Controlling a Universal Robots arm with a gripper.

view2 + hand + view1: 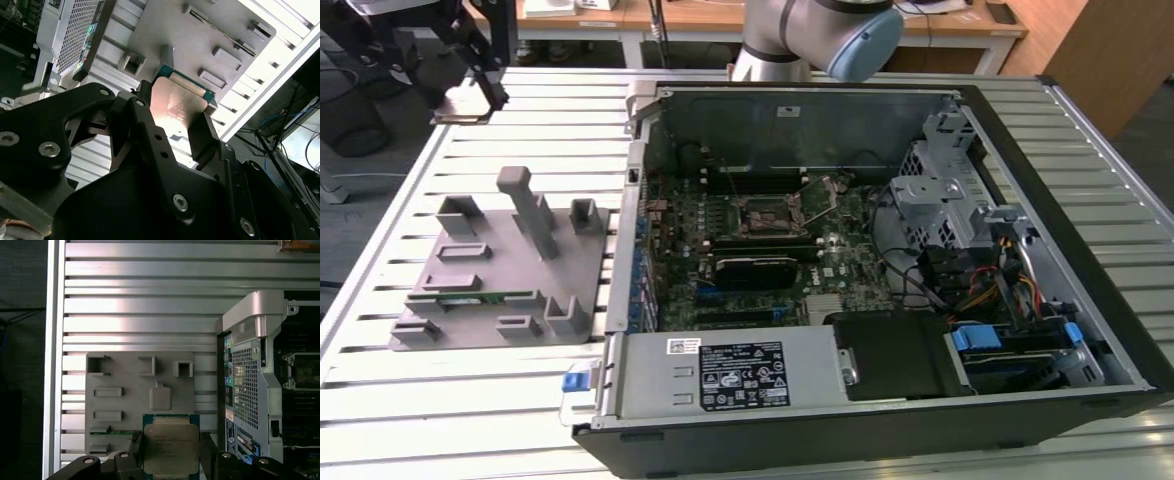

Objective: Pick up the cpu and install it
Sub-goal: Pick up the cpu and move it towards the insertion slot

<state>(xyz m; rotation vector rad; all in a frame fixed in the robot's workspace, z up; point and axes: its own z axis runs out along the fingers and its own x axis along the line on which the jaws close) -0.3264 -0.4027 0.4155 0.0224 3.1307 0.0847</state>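
Observation:
In both wrist views my gripper (171, 457) (175, 120) is shut on the cpu (171, 445) (179, 102), a flat square chip with a silvery metal top and a green rim. Its two black fingers (136, 452) press the chip's opposite edges. I hold it in the air above the grey fixture plate (125, 375) on the slatted table. In the exterior view the black motherboard socket (767, 215) with its metal frame lies in the middle of the open computer case (1067, 230). My arm (821, 35) stands behind the case's far wall.
In the exterior view the grey fixture plate (500, 270) with upright holders lies at the left of the case and carries a thin green memory stick (470, 297). Drive cages and cables (961, 230) crowd the case's right side. The power supply (734, 375) fills its near edge.

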